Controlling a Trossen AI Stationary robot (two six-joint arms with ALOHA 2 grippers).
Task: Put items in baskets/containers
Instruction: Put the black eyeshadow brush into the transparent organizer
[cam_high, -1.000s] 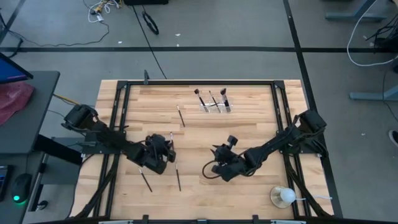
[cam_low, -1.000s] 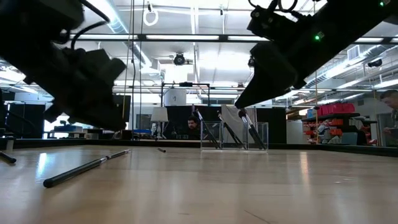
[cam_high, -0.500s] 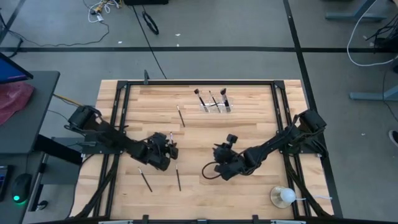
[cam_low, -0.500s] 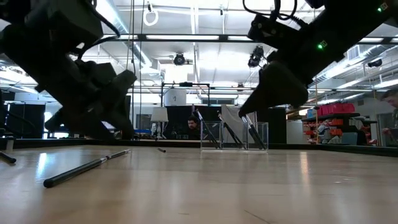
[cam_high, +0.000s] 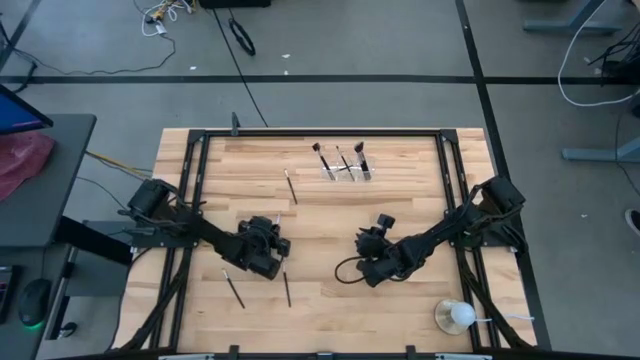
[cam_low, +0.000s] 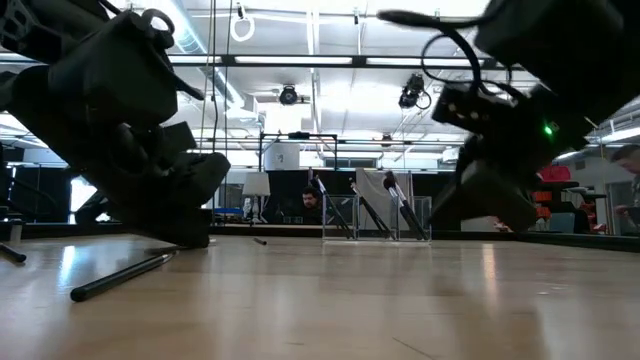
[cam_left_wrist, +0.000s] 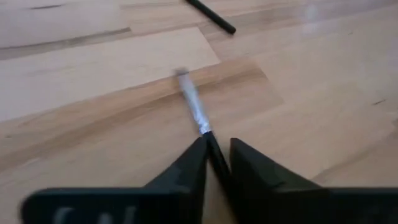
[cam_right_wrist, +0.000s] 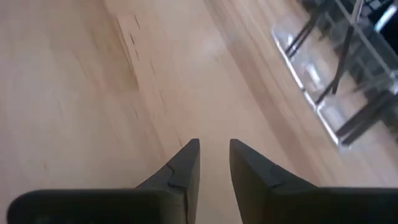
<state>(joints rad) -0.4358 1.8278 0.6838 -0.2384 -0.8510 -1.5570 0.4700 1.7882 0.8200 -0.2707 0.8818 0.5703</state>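
The task is looking only partly done. In the small clear plastic organizer (cam_high: 347, 171), standing well beyond both pairs of fingers at the far side of the table, three thin dark makeup brushes (cam_high: 338, 160) are already standing upright. At least four brushes are still waiting outside it.

Going from the left: one loose dark brush (cam_high: 233, 288) is lying on the wood just behind and to the left of the left gripper (cam_high: 272, 243). This gripper is closing its two dark fingers (cam_left_wrist: 191, 163) on a slim brush with a silver ferrule (cam_left_wrist: 194, 109); the handle is sitting between the fingertips and the tuft is pointing forward, away from them, so I judge this brush is the one now being picked up. A second loose brush (cam_high: 286, 287) is lying just behind these fingers, and a third loose brush (cam_high: 290, 186) is lying ahead of them, between the gripper and the organizer.

The right gripper (cam_right_wrist: 213, 152) is hanging low over bare wood with its fingers slightly apart and holding nothing; the organizer is showing ahead of them.

The surface is a light wooden plank table (cam_high: 400, 190) in a black frame. A white ball-shaped object on a clear base (cam_high: 455, 316) is standing behind the right gripper. Around the table is a grey floor with cables, and beyond it a workshop with ceiling lights.
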